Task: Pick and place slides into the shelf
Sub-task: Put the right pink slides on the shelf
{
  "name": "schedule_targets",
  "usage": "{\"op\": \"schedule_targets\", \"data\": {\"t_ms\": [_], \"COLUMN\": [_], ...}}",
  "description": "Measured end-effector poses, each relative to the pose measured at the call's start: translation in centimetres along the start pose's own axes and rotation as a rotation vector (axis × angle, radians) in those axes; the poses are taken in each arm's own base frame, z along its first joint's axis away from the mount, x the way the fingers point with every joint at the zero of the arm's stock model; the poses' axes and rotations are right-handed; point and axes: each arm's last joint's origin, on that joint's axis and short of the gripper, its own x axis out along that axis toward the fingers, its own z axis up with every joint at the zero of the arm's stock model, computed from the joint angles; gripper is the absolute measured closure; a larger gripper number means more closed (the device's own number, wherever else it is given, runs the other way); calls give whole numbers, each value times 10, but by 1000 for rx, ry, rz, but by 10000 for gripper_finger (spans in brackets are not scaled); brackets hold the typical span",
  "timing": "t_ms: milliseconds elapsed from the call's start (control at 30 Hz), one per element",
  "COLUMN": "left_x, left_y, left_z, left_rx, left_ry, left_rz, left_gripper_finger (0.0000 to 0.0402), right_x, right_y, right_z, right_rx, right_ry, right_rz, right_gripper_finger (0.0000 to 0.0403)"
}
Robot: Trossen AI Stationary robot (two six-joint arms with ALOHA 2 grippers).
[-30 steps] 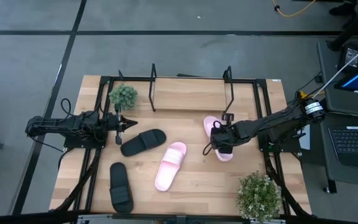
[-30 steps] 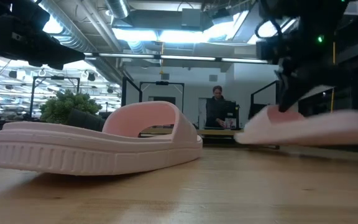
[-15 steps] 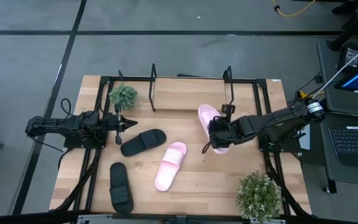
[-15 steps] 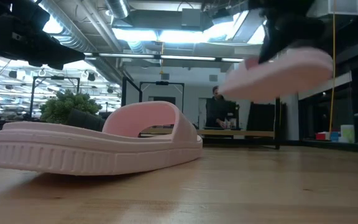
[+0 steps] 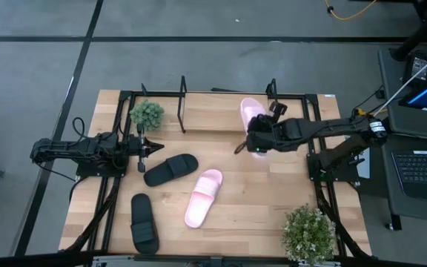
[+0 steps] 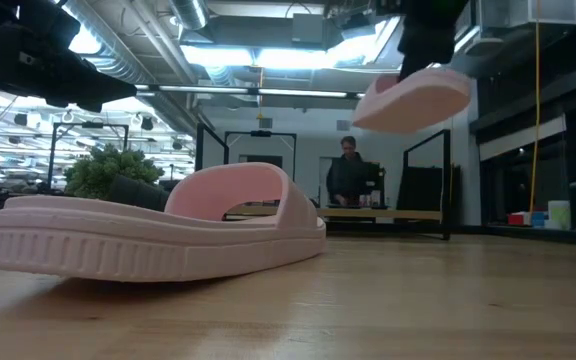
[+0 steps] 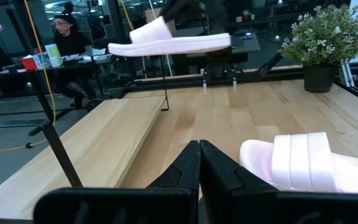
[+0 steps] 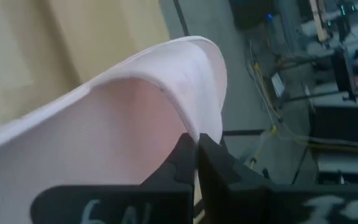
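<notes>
Your right hand [image 5: 256, 139] grips a pink slide [image 5: 252, 113], lifted clear of the bench [image 5: 273, 215], over the shelf [image 5: 221, 113]. Your left hand [image 5: 148, 147] waits clenched, empty, beside a black slide [image 5: 170, 169].

Two small potted plants stand on the wooden surface [image 5: 236, 222]: one [image 5: 147, 113] near the far left corner, another [image 5: 309, 233] at the near right; a laptop [image 5: 424, 167] sits off the right edge
</notes>
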Motion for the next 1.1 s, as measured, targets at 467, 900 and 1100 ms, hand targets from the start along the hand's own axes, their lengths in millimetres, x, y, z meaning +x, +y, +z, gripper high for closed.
{"op": "schedule_targets", "data": {"t_ms": [467,900,1100], "left_x": [0,0,0], "left_y": [0,0,0], "left_z": [0,0,0], "left_rx": [0,11,18], "left_ry": [0,0,0], "left_rz": [0,1,1], "left_gripper_finger": [401,401,401], "right_x": [34,57,64], "right_y": [-29,-49,-49], "right_z": [9,8,6], "right_rx": [-18,79,94], "right_ry": [42,93,103], "right_rz": [-57,-69,-76], "right_gripper_finger": [396,396,397]}}
